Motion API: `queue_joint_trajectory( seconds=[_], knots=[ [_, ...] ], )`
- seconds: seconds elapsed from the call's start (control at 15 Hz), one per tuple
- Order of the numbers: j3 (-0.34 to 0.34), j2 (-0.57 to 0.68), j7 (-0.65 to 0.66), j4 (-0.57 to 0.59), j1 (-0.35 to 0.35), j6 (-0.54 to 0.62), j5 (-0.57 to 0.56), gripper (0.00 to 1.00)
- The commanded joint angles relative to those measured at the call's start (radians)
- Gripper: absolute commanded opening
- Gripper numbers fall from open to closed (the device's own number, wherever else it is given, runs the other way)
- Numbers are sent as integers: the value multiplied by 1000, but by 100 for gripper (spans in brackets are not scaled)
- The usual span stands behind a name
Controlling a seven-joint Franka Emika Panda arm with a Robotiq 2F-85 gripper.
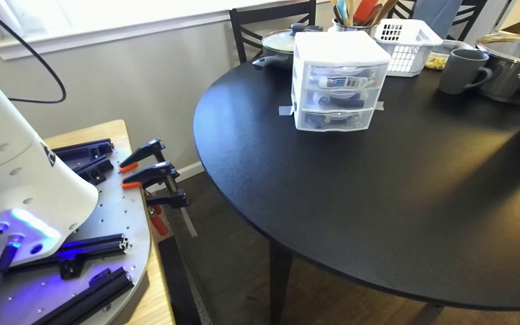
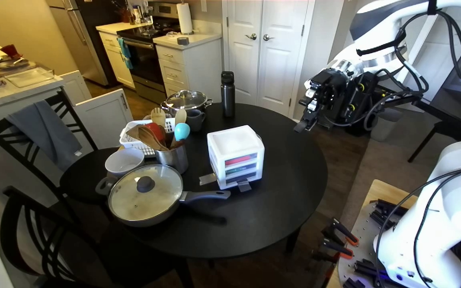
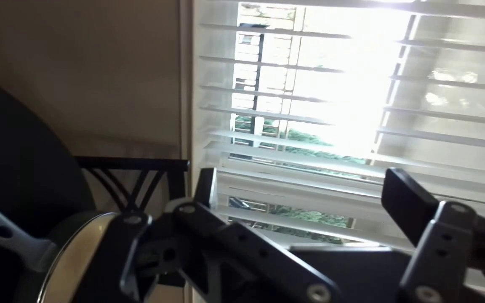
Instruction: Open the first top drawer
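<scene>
The first top drawer [image 1: 343, 80] is the uppermost shallow clear drawer of the small white drawer unit [image 1: 341, 48] on the black table. It looks shut, flush with the drawers below, and a white labelled item shows through its front. In an exterior view, the unit [image 2: 236, 140] shows its side, with reddish contents of the top drawer [image 2: 240, 160] through a window; its front is hidden there. My gripper [image 2: 305, 115] hangs in the air beyond the table's edge, apart from the unit. In the wrist view its fingers [image 3: 303, 185] are wide apart with nothing between them; the unit is out of view.
A lidded pan [image 2: 146, 196], utensil holder [image 2: 174, 158] and white lattice basket [image 1: 406, 47] stand beside and behind the unit. A grey mug [image 1: 461, 72], steel pot [image 1: 513, 74] and dark bottle [image 2: 227, 96] stand farther along. Tape [image 1: 285, 110] lies at the unit's base.
</scene>
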Motion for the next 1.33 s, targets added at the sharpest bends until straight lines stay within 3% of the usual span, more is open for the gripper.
queue_joint_trajectory(
  seconds=[0.0,0.27,0.93,1.27],
  knots=[
    [113,51,-33,10,-146,-79,38,100],
    [160,50,-29,11,-188,-70,32,100],
    [162,50,-29,11,-189,-70,31,100],
    [97,189,-140,66,-251,-285,34,100]
  ],
)
